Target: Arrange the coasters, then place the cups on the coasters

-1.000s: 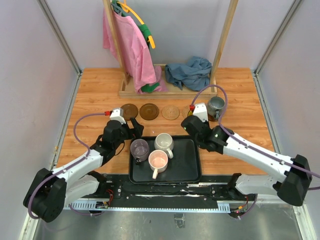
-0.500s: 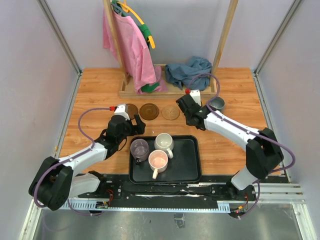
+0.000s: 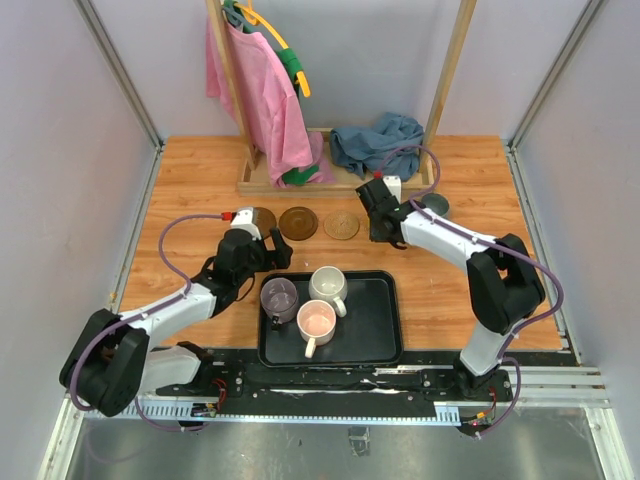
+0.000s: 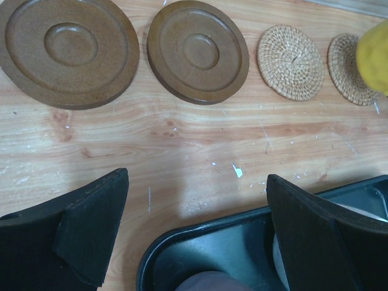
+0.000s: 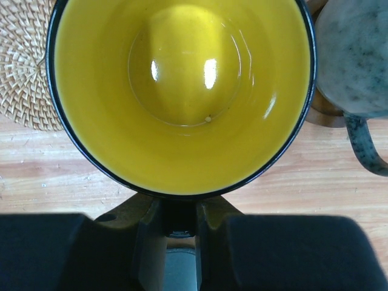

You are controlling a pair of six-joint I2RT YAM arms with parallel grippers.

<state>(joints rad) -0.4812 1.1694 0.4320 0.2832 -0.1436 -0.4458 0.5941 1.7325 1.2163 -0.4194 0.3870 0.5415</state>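
The right gripper (image 5: 174, 221) is clamping the handle of the glossy yellow mug (image 5: 182, 85), whose dark rim is overlapping a tan woven coaster (image 5: 21, 66) beside the speckled grey-blue mug (image 5: 357, 54). The left gripper (image 4: 197, 224) is hovering, fingers spread wide, over the table just behind the black tray (image 4: 176, 257) near two ringed dark wooden coasters (image 4: 70, 48).

This is looking like a robotics lab booth: grey walls (image 3: 70, 180) are boxing in a wooden table (image 3: 190, 190), a metal rail (image 3: 400, 410) edging its front.
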